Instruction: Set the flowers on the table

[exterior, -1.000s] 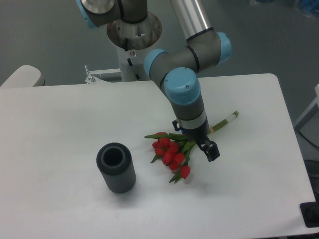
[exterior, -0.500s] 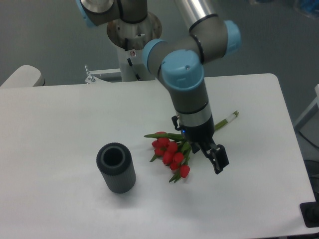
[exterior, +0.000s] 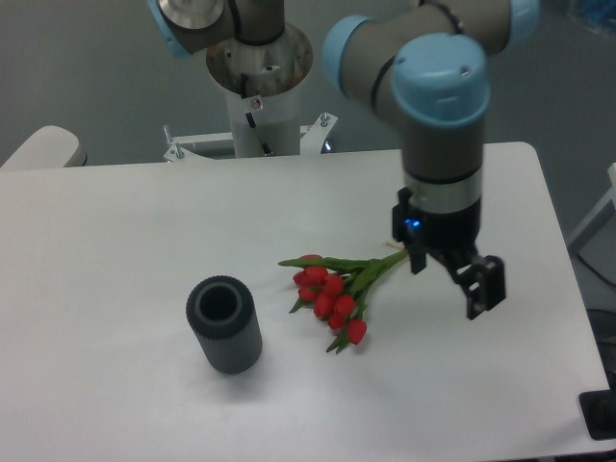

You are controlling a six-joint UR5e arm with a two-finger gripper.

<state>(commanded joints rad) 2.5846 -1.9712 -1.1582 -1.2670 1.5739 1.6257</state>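
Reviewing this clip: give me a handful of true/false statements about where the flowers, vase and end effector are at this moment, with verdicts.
1. The flowers lie flat on the table. True.
2. The end effector grips the flower stems. False: it holds nothing and sits to the right of the bouquet, clear of the blooms.
3. The dark ribbed vase stands upright to the left of the flowers. True.
4. The flowers are inside the vase. False: they lie on the tabletop, apart from the vase.
5. The tulip blooms point toward the robot base. False: the blooms lie toward the near edge, with the stems running up and right.

One fixed high front view over table [exterior: 115, 221]
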